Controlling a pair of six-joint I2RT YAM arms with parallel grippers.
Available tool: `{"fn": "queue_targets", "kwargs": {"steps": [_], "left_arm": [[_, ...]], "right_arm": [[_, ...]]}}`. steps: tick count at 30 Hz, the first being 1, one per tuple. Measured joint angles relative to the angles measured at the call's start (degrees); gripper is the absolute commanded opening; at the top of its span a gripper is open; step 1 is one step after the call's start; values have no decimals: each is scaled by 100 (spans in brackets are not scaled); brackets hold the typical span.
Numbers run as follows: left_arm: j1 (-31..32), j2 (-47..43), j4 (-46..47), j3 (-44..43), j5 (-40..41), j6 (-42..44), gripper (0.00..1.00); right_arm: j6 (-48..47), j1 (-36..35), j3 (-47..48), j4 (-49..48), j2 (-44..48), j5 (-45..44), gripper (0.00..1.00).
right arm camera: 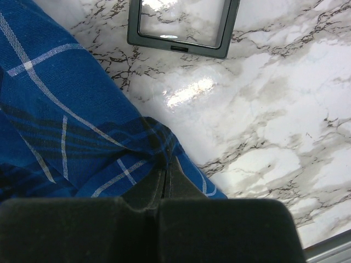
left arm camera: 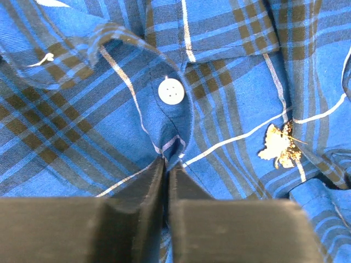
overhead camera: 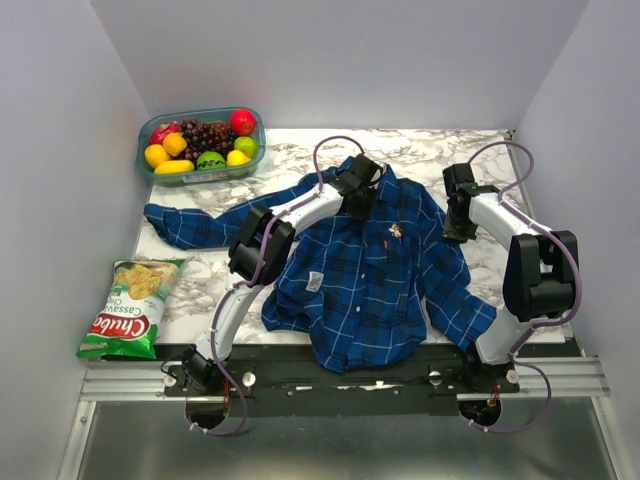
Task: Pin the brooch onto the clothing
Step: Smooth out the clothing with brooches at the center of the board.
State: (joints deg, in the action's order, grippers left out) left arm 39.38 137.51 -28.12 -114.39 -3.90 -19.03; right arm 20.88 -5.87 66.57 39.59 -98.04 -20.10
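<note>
Evidently at the cloth-steadying step, with the pinning itself not confirmed. Pinching a raised fold of the long-sleeved blue plaid shirt [overhead camera: 355,300] with the left end effector [left arm camera: 166,164], closed on the placket just below a round white button [left arm camera: 171,91]. Clamping the shirt's outer edge, apparently, with the right end effector [right arm camera: 166,172], shut tight where the cloth meets the white marble bench [right arm camera: 263,109], near a square black-framed case with a clear lid [right arm camera: 175,48].

Spotted on the chest panel beside the placket: the small pale-gold, flower-like brooch [left arm camera: 279,145], near the left grip but apart from it and held by neither arm. Cannot tell whether pinned through or merely resting.

Next, probably: hold the fabric taut between both grips, then free one end effector to take the brooch and push its pin through the lifted fold only, without catching the layer beneath.
</note>
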Motion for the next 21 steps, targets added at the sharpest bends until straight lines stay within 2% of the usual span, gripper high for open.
{"fn": "queue_targets", "kwargs": {"steps": [9, 21], "left_arm": [[0, -131, 310, 334, -4, 83, 0], [13, -212, 522, 525, -7, 111, 0]], "right_arm": [[-44, 31, 2, 79, 22, -234, 1], [-166, 448, 85, 212, 98, -616, 1]]}}
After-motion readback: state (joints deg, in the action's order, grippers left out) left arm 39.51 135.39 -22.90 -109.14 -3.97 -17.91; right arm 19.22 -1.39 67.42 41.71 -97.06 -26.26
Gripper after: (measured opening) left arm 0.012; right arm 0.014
